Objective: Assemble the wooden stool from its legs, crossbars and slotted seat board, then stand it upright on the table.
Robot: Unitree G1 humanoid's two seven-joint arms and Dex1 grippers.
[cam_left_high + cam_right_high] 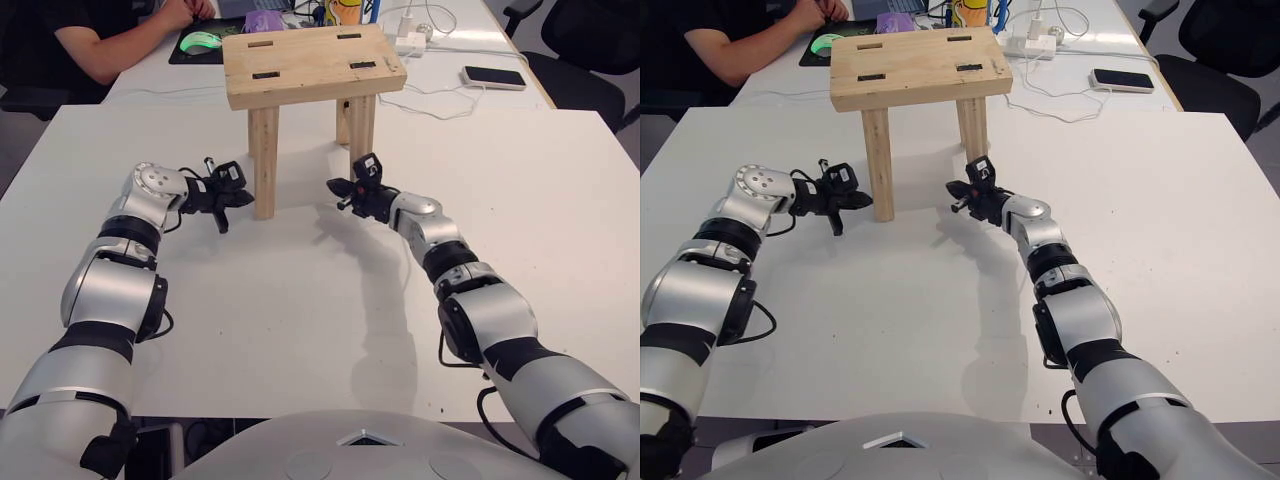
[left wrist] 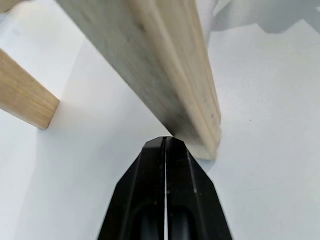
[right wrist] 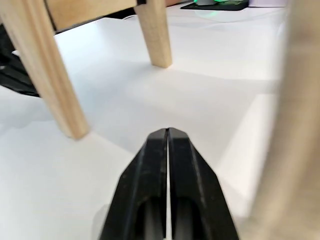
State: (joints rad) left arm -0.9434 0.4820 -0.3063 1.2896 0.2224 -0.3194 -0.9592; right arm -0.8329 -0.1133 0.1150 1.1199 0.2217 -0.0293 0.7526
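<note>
The wooden stool stands upright on the white table (image 1: 300, 320), its slotted seat board (image 1: 310, 62) on top. My left gripper (image 1: 243, 198) is shut and empty, with its tip just left of the front left leg (image 1: 264, 160). The left wrist view shows the closed fingertips (image 2: 165, 142) almost touching that leg (image 2: 170, 75) near its foot. My right gripper (image 1: 340, 190) is also shut and empty, low beside the front right leg (image 1: 361, 125). From the right wrist, its tip (image 3: 167, 134) points under the seat between the legs (image 3: 50, 75).
Behind the stool lie a phone (image 1: 493, 77), white cables and a power strip (image 1: 410, 42), and a green mouse (image 1: 201, 41) on a black mat. A person sits at the far left corner. The table's near half is bare.
</note>
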